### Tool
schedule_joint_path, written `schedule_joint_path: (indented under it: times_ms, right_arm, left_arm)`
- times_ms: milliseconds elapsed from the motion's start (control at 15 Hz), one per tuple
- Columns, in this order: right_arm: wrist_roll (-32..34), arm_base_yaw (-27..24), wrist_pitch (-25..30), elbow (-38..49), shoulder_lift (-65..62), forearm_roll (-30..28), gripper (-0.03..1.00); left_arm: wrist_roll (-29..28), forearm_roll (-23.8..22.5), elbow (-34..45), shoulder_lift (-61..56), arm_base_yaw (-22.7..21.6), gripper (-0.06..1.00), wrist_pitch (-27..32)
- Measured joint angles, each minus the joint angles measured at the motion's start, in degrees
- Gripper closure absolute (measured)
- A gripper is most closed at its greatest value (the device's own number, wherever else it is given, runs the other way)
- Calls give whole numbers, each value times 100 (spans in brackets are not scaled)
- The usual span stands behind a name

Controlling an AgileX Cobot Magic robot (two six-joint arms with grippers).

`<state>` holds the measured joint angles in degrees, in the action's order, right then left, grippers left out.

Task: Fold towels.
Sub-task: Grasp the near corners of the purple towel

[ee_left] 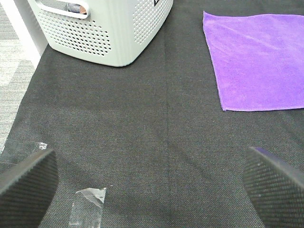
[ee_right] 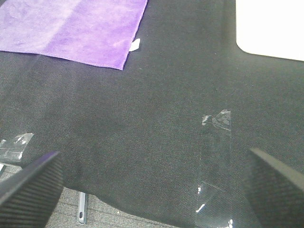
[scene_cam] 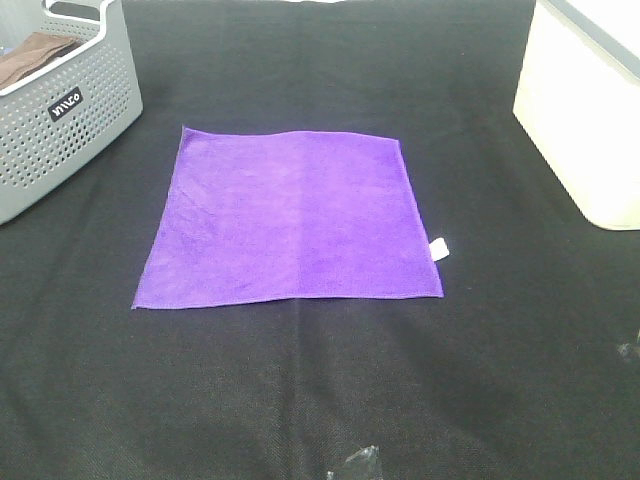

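Observation:
The purple towel (scene_cam: 285,215) lies flat and spread out on the black table cover, with its small white tag (scene_cam: 439,249) at the right edge. It also shows in the left wrist view (ee_left: 259,59) and in the right wrist view (ee_right: 71,28). Neither arm shows in the exterior high view. My left gripper (ee_left: 152,183) is open and empty, hovering over bare cover well short of the towel's near left corner. My right gripper (ee_right: 152,185) is open and empty near the table's front edge, away from the towel's near right corner.
A grey perforated basket (scene_cam: 60,120) with a brown cloth (scene_cam: 35,55) inside stands at the back left. A cream box (scene_cam: 590,110) stands at the back right. Bits of clear tape (ee_right: 216,121) are stuck on the cover near the front edge.

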<state>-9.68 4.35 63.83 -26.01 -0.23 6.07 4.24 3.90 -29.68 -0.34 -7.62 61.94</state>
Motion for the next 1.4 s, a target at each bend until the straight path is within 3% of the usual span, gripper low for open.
schedule_joint_path:
  times_ms: [1400]
  right_arm:
    - [0,0,0,0,0,-6,1]
  left_arm:
    - [0,0,0,0,0,-4,0]
